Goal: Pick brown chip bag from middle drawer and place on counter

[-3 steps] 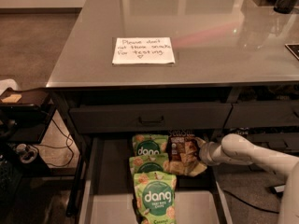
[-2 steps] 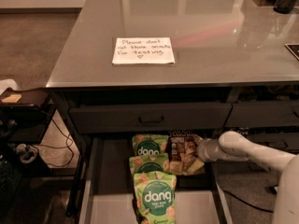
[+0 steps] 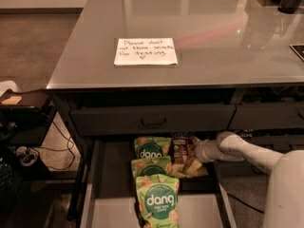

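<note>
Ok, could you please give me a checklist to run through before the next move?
1. Drawer open: ok.
2. Gripper at brown bag: ok, it is at the bag's right side, near the drawer's back.
3. Hold on the bag: cannot tell.
4. Green bags away from the gripper: ok, they lie left of the brown bag.
5. Straight lift: not ok, the upper drawer front sits just above; probably draw outward first.
6. Counter spot: ok, bare surface beside the note.
</note>
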Motion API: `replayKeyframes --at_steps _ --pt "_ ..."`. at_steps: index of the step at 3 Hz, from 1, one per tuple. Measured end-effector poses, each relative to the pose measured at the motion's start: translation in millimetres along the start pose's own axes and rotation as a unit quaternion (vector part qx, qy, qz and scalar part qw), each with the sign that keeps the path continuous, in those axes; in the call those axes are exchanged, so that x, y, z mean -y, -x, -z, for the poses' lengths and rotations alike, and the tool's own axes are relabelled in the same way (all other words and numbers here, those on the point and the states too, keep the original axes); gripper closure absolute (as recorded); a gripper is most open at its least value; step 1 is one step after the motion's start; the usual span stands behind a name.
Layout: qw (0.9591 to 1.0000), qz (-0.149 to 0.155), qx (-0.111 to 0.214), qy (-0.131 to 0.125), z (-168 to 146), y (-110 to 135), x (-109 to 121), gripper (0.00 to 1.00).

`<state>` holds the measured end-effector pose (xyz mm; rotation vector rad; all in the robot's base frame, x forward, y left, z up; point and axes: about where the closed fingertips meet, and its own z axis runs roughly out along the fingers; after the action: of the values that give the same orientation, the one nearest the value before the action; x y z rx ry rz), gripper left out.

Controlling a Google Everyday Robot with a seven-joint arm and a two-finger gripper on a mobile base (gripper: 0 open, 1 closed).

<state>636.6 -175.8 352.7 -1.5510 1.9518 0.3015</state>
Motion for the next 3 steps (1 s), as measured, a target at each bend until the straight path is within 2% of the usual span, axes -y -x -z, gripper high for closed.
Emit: replayKeyframes --at_steps 1,3 --pt "1.0 -0.002 0.0 0.004 -3.5 -1.0 -0.8 0.24" --pt "1.0 -0.003 -0.001 0.008 3.1 5.7 0.1 0.71"
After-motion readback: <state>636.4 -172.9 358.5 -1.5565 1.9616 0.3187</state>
